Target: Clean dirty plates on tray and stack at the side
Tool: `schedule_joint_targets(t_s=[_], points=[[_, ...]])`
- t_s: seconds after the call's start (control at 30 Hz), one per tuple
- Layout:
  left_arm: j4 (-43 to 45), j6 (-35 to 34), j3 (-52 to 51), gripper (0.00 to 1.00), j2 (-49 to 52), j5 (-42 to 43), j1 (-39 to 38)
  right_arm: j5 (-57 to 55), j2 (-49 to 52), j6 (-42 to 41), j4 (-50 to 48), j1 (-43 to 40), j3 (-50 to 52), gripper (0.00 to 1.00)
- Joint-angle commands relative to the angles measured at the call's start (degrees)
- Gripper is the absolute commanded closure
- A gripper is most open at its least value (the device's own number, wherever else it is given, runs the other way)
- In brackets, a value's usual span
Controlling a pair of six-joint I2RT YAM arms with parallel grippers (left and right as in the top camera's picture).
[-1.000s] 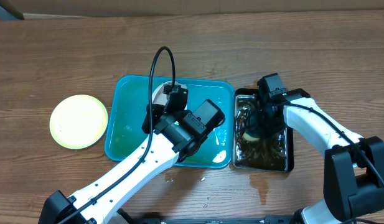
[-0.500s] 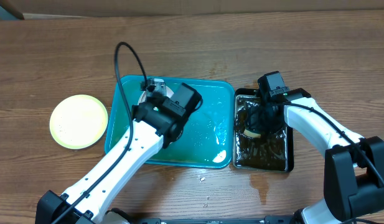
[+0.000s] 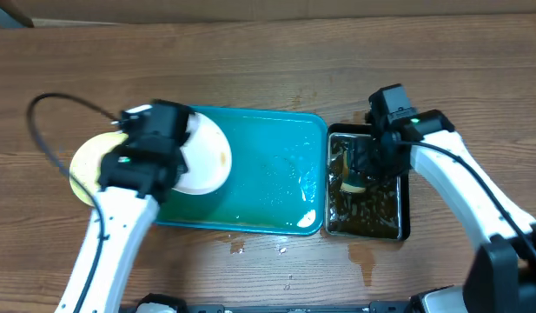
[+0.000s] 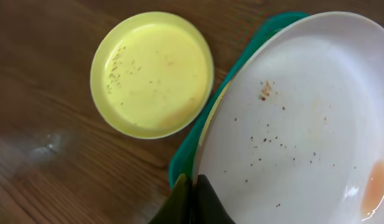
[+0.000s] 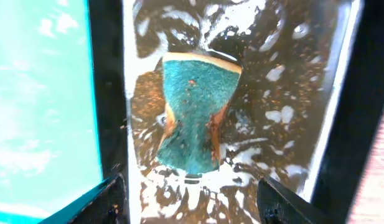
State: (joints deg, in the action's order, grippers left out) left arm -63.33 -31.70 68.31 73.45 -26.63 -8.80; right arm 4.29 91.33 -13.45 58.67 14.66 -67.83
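Observation:
My left gripper [image 3: 174, 162] is shut on the rim of a white plate [image 3: 205, 156] and holds it over the left end of the teal tray [image 3: 276, 187]. In the left wrist view the white plate [image 4: 304, 124] carries brown specks and an orange smear, and the closed fingertips [image 4: 182, 199] pinch its edge. A pale yellow plate [image 4: 151, 73] lies on the wood to the left of the tray; in the overhead view this yellow plate [image 3: 83, 174] is partly hidden by my arm. My right gripper [image 5: 195, 202] stands open above a teal sponge [image 5: 195, 115], apart from it.
A black pan [image 3: 405, 204] of murky brown water stands right of the tray, with the sponge [image 3: 350, 184] lying in it. The tray's wet floor [image 5: 42, 93] shows at the left of the right wrist view. Water drops [image 3: 281, 249] spot the wood in front.
My left arm has carried the white plate from the tray's middle to its left end, toward the yellow plate. My right gripper has opened and let go of the sponge in the pan.

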Motion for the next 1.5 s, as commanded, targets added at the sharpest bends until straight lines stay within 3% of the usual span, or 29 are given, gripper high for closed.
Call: schedule_joint_targets(t_s=[0.0, 0.37, 0.67, 0.9, 0.93, 0.97, 1.0, 1.03, 1.07, 1.33, 1.47], points=[[-0.28, 2.54, 0.09, 0.96, -0.22, 6.91, 6.75, -0.2, -1.77, -0.02, 1.57, -0.31, -1.14, 0.3], [3.89, 3.28, 0.09, 0.96, 2.03, 13.16, 27.54, -0.2, -1.75, 0.17, 2.54, -0.31, -1.01, 0.26], [7.76, 3.48, 0.09, 0.96, 12.96, 16.22, 40.81, -0.17, -1.75, 0.15, 2.51, -0.26, -0.87, 0.21], [9.73, 3.41, 0.09, 0.96, 17.7, 18.03, 43.23, -0.2, -1.75, 0.15, 2.43, -0.26, -0.87, 0.2], [10.14, 3.43, 0.09, 0.9, 17.73, 19.23, 43.39, -0.2, -1.75, 0.15, 2.4, -0.26, -0.87, 0.2], [10.49, 3.43, 0.09, 0.74, 17.73, 20.2, 43.41, -0.2, -1.75, 0.17, 2.36, -0.26, -0.87, 0.2], [10.95, 3.48, 0.11, 0.48, 17.7, 20.98, 43.39, -0.2, -1.75, 0.15, 2.34, -0.26, -0.87, 0.19], [11.15, 3.5, 0.13, 0.32, 17.7, 22.21, 43.39, -0.2, -1.75, 0.15, 2.32, -0.26, -0.87, 0.18], [11.15, 3.65, 0.22, 0.27, 17.66, 23.85, 43.39, -0.2, -1.75, 0.17, 2.32, -0.26, -0.87, 0.18], [11.26, 9.79, 1.25, 0.22, 14.12, 40.04, 42.14, 1.99, -1.75, 2.1, 1.03, -0.09, -0.87, 0.14], [11.52, 14.29, 1.25, 0.22, 10.38, 42.91, 37.79, 6.75, -1.75, 5.46, -2.12, 0.5, -0.87, 0.1]])
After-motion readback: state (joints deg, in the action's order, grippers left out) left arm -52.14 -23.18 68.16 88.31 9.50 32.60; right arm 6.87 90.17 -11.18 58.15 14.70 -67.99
